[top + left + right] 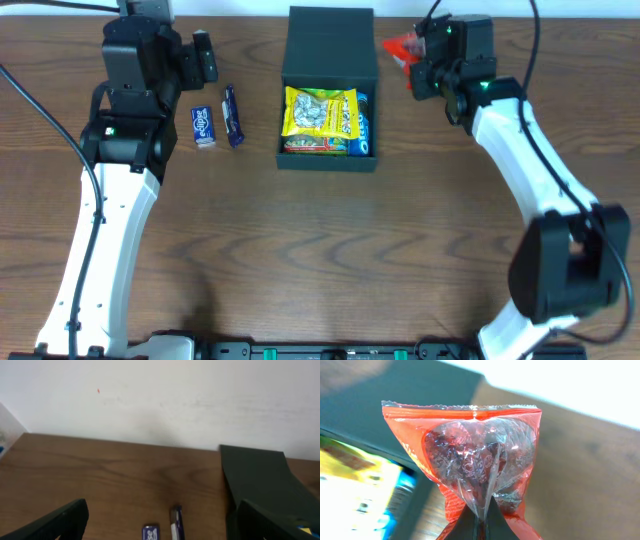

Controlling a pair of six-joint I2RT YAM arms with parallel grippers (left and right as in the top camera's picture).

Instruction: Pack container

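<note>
The dark container (328,88) stands open at the back middle of the table, its flap lid (330,45) folded back. Inside lie a yellow snack packet (320,112) and a blue packet (362,125). My right gripper (420,62) is just right of the container, shut on a red clear-window snack packet (402,47). In the right wrist view that red packet (470,462) hangs pinched between the dark fingertips (496,525), with the container (380,400) to its left. My left gripper (203,55) stands open left of the container, above two small blue packets (203,127) (232,115).
In the left wrist view the two blue packets (151,532) (175,521) lie between the wide-apart fingers (60,520), with the container's side (260,480) at the right and a white wall behind. Bare wooden tabletop (330,240) fills the front half.
</note>
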